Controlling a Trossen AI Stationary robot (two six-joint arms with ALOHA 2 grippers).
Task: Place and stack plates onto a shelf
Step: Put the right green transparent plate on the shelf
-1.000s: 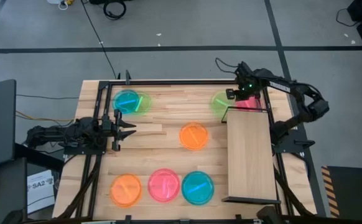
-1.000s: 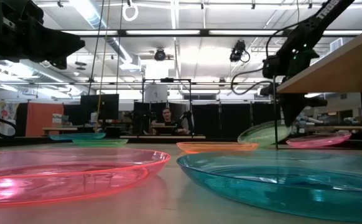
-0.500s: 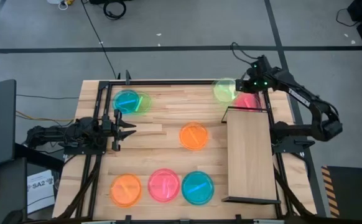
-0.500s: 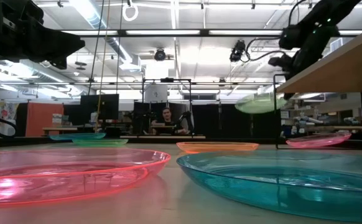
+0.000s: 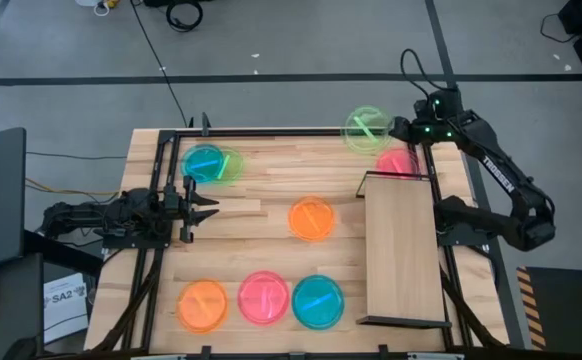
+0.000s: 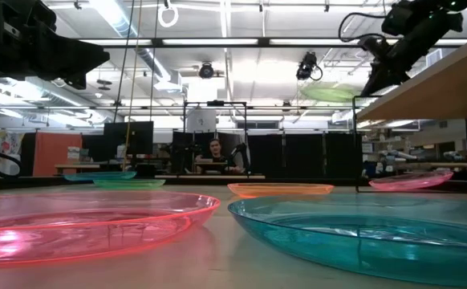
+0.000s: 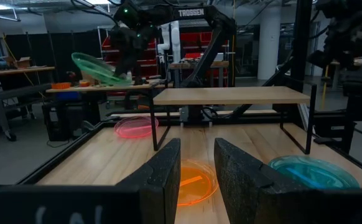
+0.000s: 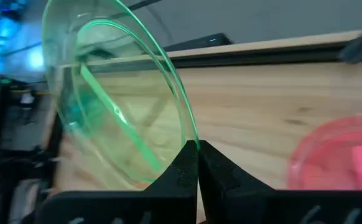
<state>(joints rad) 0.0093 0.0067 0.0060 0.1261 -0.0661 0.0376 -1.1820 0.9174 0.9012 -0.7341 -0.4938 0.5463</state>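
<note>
My right gripper [image 5: 401, 130] is shut on a green plate [image 5: 367, 128], raised near the table's far edge, just beyond the shelf's [image 5: 403, 250] far end. In the low view the green plate [image 6: 330, 92] hangs level above the height of the shelf board [image 6: 434, 84]. A pink plate [image 5: 396, 162] lies on the table, partly under the shelf's far end. An orange plate [image 5: 312, 218] lies mid-table. A teal plate rests on a green one [image 5: 209, 163] far left. Orange [image 5: 203, 305], pink [image 5: 264, 298] and teal [image 5: 318, 301] plates sit along the near edge. My left gripper [image 5: 206, 201] waits open at the left. My right gripper pinches the green plate's rim [image 8: 190, 138] between its two fingers, on the side toward the table's right. The fingers come at it from the right, slanting down. The plate is lifted clear of the table and juts out from the fingers toward the left.
The shelf's thin black frame legs [image 7: 157, 127] stand on the slatted table top [image 5: 261, 195]. A black frame rail [image 5: 271, 131] runs along the table's far edge. A person [image 6: 214, 152] sits in the room far behind the table.
My right gripper has risen and moved toward the far-right corner, carrying the green plate. The plate, a second ago tilted low beside the shelf's far end, is now lifted clear above the shelf's height and nearly level.
</note>
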